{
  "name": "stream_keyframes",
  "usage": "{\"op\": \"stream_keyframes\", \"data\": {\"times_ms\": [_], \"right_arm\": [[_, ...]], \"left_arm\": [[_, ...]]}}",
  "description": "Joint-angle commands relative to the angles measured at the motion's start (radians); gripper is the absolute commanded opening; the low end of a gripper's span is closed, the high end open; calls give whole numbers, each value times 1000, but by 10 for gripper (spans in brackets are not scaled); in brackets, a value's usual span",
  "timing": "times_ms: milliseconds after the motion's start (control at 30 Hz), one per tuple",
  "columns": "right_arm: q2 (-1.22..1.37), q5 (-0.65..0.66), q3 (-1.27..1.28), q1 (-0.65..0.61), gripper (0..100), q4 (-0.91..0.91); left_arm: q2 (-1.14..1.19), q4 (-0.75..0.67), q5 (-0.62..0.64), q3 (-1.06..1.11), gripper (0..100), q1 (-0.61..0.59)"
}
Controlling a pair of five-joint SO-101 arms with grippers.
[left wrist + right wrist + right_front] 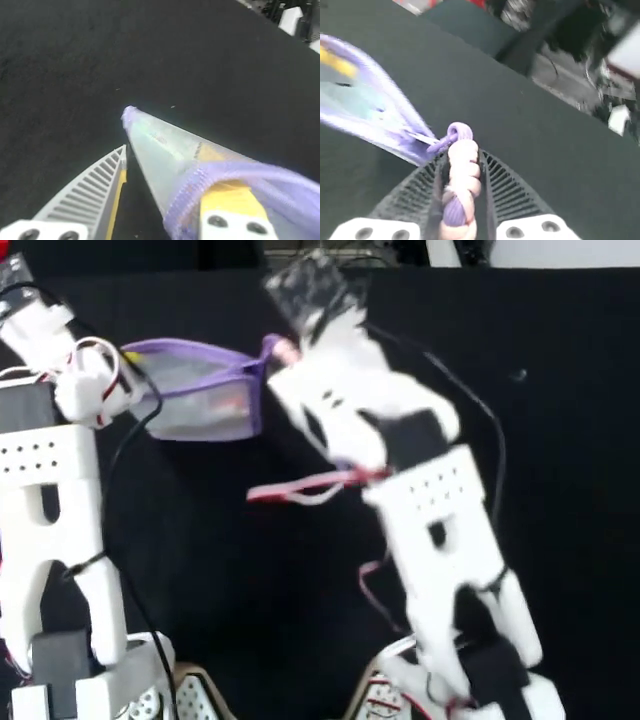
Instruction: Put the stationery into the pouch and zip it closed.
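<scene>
A clear pouch [200,390] with purple trim hangs stretched above the black table between the two arms. My left gripper [125,380] is part open at its left end; in the left wrist view the pouch [165,150] runs away from a ribbed finger [95,195]. My right gripper [285,355] is shut on the pink and purple braided zip cord [462,170] at the pouch's right end [360,105]. Something orange [228,400] shows faintly through the clear wall; I cannot tell what it is.
A black cloth [560,440] covers the table, bare to the right and in front of the pouch. A red and white cable [310,483] hangs from the right arm. Both arm bases stand at the near edge.
</scene>
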Motion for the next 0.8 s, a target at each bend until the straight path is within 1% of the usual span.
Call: {"op": "stream_keyframes", "data": {"times_ms": [0,133,267,367,500,767], "right_arm": [[104,11,-111,135,11,0],[177,17,-125,226,11,0],[220,75,-119,301,11,3],[234,101,-125,351,11,43],[202,141,-127,390,11,104],[-12,137,-127,371,11,236]], "left_arm": [[-9,-52,12,-108,232,74],[0,-54,14,-186,233,176],[3,-54,9,-232,233,280],[-8,-68,6,-232,233,321],[-9,-95,-64,-251,232,323],[-9,-95,-71,-260,232,321]]}}
